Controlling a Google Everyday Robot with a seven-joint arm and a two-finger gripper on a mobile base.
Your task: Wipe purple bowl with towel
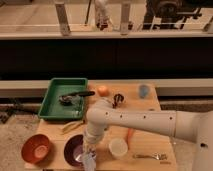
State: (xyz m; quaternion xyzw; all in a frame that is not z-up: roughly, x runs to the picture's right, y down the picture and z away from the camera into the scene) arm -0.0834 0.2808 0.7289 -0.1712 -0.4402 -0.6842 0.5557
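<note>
The purple bowl (74, 149), dark and glossy, sits near the table's front edge, left of centre. My white arm reaches in from the right and bends down to the gripper (90, 153), which points downward over the bowl's right rim. A small pale towel (89, 161) is bunched at the gripper's tip, with the gripper shut on it. The towel touches the bowl's right side. The arm's wrist hides part of that rim.
An orange-brown bowl (36, 148) stands left of the purple one. A cream cup (118, 147), a carrot (130, 134) and a fork (150, 156) lie to the right. A green tray (50, 102) with utensils is behind, with an orange (102, 90) and a blue cup (144, 90).
</note>
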